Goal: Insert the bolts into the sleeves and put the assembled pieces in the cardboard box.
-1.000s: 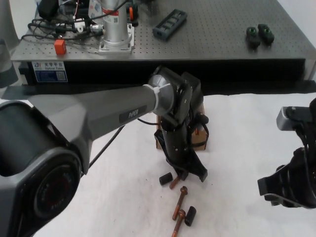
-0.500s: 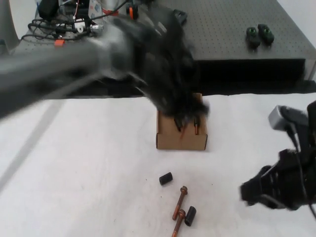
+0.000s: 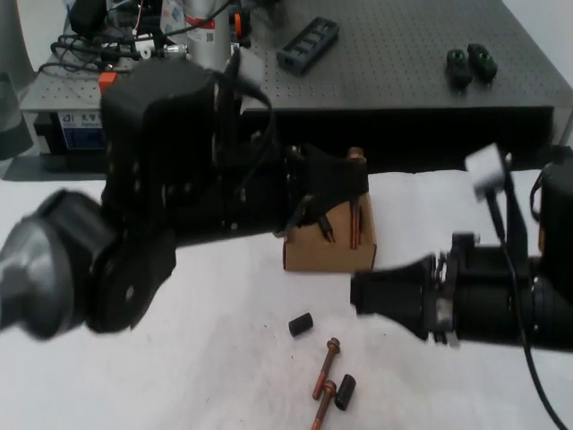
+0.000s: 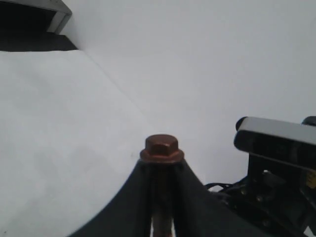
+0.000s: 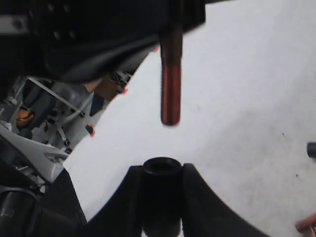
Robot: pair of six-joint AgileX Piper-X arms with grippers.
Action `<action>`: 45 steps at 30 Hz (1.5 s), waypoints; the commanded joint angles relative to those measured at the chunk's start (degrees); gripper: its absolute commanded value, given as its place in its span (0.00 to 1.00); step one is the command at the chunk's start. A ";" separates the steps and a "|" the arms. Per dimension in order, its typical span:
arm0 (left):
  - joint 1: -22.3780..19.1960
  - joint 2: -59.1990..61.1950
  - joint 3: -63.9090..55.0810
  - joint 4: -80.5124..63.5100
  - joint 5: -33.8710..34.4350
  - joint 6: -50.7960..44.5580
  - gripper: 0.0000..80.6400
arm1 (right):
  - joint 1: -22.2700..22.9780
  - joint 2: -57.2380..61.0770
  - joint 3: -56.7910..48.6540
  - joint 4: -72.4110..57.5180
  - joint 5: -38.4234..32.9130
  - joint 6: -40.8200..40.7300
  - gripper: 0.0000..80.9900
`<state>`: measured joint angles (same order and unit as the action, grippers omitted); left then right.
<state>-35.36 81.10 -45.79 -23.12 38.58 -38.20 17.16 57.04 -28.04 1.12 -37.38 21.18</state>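
My left gripper (image 3: 344,185) is shut on a copper bolt (image 3: 355,210) and holds it upright above the cardboard box (image 3: 329,251). In the left wrist view the bolt's hex head (image 4: 162,147) sticks out between the fingers of the left gripper (image 4: 162,167). My right gripper (image 5: 161,172) is shut on a black sleeve (image 5: 162,202), its open end facing the bolt's shank (image 5: 171,94) a short gap away. In the high view the right gripper (image 3: 363,291) points left, just right of the box. A loose sleeve (image 3: 301,323), two bolts (image 3: 328,356) and another sleeve (image 3: 345,391) lie on the white cloth.
A perforated metal bench (image 3: 403,63) runs along the back, carrying a grey column (image 3: 210,54), cables, a dark slotted block (image 3: 307,43) and two black knobs (image 3: 471,63). White cloth (image 3: 224,358) stretches left of the loose parts.
The left arm rose from the loose parts with a bolt and now holds it over the box. The right arm swung left toward the middle, its gripper now near the bolt.
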 commanded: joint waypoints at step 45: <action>0.05 -0.75 2.31 4.44 -17.03 10.15 0.64 | -8.52 23.32 -16.17 -15.47 22.54 -16.15 0.09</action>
<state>-35.22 81.10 -43.46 -17.61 22.62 -28.64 8.96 81.60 -45.03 -13.31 -14.88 5.64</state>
